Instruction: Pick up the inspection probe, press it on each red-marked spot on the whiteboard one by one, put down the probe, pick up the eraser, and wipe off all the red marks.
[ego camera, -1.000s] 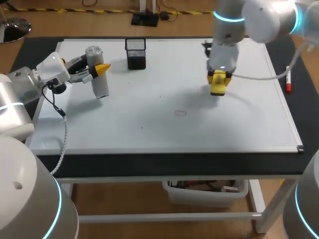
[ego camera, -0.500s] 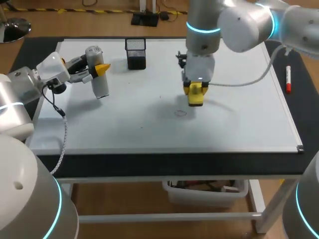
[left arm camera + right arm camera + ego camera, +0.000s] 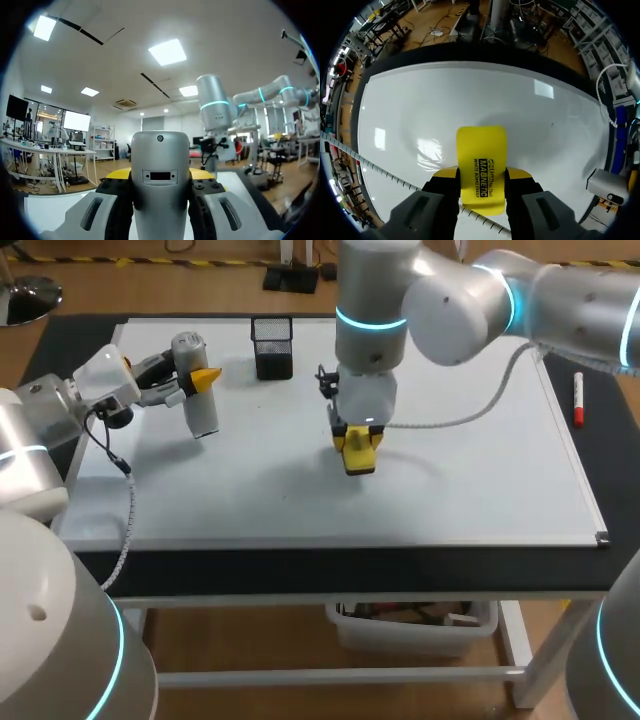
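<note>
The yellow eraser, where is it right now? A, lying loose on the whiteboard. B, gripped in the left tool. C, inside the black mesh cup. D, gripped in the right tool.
D: the yellow eraser sits clamped between both fingers of the right tool, while the left tool holds the probe.

Underside of eraser point(image 3: 481, 165) unseen

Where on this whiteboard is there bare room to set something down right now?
The widest bare patch is the right half of the whiteboard, between the eraser and the edge by the red marker. The near strip along the front edge is free too. The far left corner is crowded: the probe and the black mesh holder are there.
</note>
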You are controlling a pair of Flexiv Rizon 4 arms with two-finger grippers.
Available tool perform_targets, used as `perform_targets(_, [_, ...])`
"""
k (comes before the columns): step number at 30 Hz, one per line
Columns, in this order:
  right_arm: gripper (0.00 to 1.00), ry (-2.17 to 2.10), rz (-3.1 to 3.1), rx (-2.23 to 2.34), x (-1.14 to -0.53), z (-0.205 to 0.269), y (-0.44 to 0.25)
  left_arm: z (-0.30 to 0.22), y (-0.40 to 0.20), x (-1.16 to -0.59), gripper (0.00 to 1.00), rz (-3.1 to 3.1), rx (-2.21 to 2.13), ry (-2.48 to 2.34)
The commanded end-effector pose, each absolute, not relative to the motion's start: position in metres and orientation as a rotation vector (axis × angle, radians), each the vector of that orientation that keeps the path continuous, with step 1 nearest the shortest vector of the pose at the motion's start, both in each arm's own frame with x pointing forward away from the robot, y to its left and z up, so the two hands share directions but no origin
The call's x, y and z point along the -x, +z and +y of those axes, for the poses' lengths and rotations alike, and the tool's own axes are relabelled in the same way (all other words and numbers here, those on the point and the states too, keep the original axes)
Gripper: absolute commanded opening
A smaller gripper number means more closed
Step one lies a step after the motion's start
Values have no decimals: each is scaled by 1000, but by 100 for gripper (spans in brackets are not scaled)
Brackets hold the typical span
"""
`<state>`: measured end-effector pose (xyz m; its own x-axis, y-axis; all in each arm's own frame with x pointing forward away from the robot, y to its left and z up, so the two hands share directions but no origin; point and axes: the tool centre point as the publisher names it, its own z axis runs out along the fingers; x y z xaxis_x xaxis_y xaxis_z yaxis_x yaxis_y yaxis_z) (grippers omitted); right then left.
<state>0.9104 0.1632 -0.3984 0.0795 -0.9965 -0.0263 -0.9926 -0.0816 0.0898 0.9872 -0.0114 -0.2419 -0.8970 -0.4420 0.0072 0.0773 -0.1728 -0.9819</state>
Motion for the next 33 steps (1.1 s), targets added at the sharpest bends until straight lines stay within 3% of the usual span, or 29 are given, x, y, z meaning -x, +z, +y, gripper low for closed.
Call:
perform_targets(1, [0,-123,-2081,-2292,-903,173,-406,-12,-242,-987,0,1753,415,-2133])
perform_targets(33, [0,-131,-2071,-2300,-896,166,-431,-12,-242,-987,0,1753,415,-2133])
